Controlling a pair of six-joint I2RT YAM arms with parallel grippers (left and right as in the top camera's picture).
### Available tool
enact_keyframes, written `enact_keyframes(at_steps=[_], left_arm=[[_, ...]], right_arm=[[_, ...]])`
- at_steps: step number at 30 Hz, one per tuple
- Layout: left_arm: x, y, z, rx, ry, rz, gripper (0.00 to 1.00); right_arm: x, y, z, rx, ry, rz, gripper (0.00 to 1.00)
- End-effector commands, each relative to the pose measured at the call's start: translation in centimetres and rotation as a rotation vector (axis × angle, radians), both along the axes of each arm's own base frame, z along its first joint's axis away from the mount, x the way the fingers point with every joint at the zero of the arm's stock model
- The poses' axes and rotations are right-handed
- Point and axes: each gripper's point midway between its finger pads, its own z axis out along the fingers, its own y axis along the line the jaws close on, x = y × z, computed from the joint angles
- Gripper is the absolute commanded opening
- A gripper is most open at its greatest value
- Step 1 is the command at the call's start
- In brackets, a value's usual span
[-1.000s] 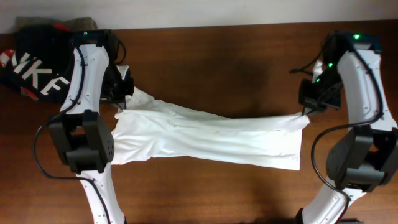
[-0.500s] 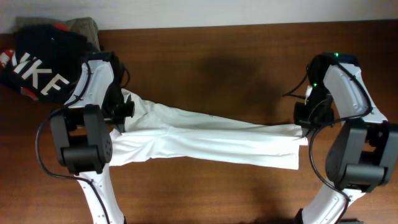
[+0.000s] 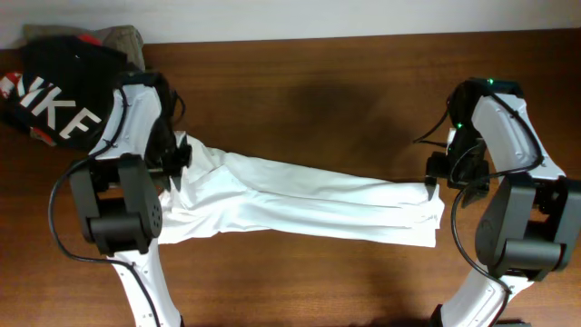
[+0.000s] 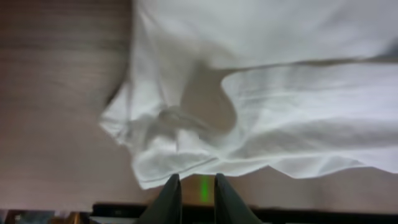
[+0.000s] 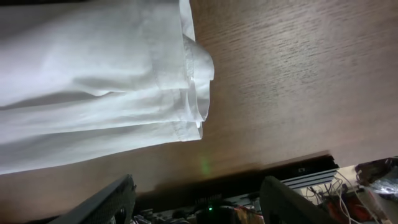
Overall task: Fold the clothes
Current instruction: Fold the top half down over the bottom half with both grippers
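Since the earlier frame the plain white thin-fabric short-sleeved T-shirt (image 3: 300, 204) is being let go at both ends; it is no longer being pulled taut and is being left slack on the brown wooden table (image 3: 318, 100).

Overhead: the shirt is being seen as a long folded band lying across the middle of the table. The left gripper (image 3: 178, 160) is being held over the band's left end, and the right gripper (image 3: 434, 182) at its right hem. A black garment with big white letters (image 3: 54, 100) is being seen bunched at the far left corner. An olive-grey garment (image 3: 123, 38) is being seen just behind it. Both are lying apart from the shirt.

Left wrist: the shirt's crumpled end (image 4: 280, 112) is being shown resting on the table (image 4: 56, 93). The left gripper (image 4: 197, 183) is being held with its fingers (image 4: 169, 196) only slightly apart and no cloth between them. The cloth edge is lying just beyond the tips.

Right wrist: the layered hem (image 5: 93, 81) is being shown lying on the table (image 5: 298, 74). The right gripper (image 5: 198, 183) is being held with its fingers wide apart and nothing between them, clear of the hem.
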Motion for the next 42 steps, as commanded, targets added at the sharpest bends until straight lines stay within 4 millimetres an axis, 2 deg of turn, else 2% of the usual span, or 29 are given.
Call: enact_keyframes(at_steps=[1,3,4,5,7,8,10,12,15,19,22,26,32,36,38,42], left_arm=[[3.4,-0.1,4.9,-0.008,-0.197,0.023,0.20],[4.4,-1.7,5.7,-0.084,-0.246,0.036,0.28],[4.6,-3.0,5.7,-0.142,-0.257,0.040,0.35],[5.1,-4.7,5.4,-0.218,-0.270,0.018,0.39],[5.4,-6.3,4.5,-0.255,-0.282,-0.036,0.39],[5.3,-7.1,3.6,-0.257,-0.278,-0.057,0.34],[4.5,-8.2,1.7,-0.261,-0.250,-0.083,0.12],[3.5,-8.6,-0.3,-0.260,-0.219,-0.091,0.00],[2.7,-8.2,-2.5,-0.259,-0.203,-0.081,0.00],[2.7,-7.1,-3.9,-0.255,-0.215,-0.051,0.00],[3.0,-5.3,-4.9,-0.247,-0.236,0.004,0.00],[2.0,-2.1,-6.8,-0.189,-0.221,0.097,0.01],[-1.0,1.5,-10.0,-0.163,-0.184,0.250,0.01],[-2.1,5.0,-10.2,-0.098,-0.170,0.393,0.01],[-2.4,6.1,-10.2,-0.095,-0.171,0.428,0.00],[-2.7,6.8,-9.6,-0.093,-0.173,0.451,0.01]], right_arm=[[1.3,-0.5,1.5,-0.032,-0.076,-0.001,0.68],[1.5,-0.5,1.4,-0.033,-0.087,-0.001,0.67],[1.9,-0.3,1.3,-0.025,-0.102,-0.004,0.67],[2.6,0.4,1.0,0.018,-0.133,-0.020,0.62],[3.0,1.5,0.6,0.080,-0.154,-0.040,0.59],[2.9,1.6,0.3,0.084,-0.153,-0.041,0.56],[2.6,1.7,-0.5,0.085,-0.143,-0.042,0.33],[2.0,2.0,-1.7,0.098,-0.129,-0.046,0.05],[1.1,2.8,-3.7,0.137,-0.112,-0.061,0.04],[0.0,3.7,-6.8,0.181,-0.118,-0.077,0.04],[-0.8,3.9,-8.8,0.180,-0.123,-0.077,0.04],[-0.9,3.8,-9.7,0.177,-0.139,-0.077,0.04],[1.3,3.6,-10.2,0.172,-0.234,-0.068,0.04],[3.1,3.3,-10.5,0.165,-0.310,-0.061,0.06],[4.5,3.2,-10.5,0.165,-0.365,-0.055,0.06],[6.0,2.9,-10.3,0.157,-0.421,-0.049,0.08]])
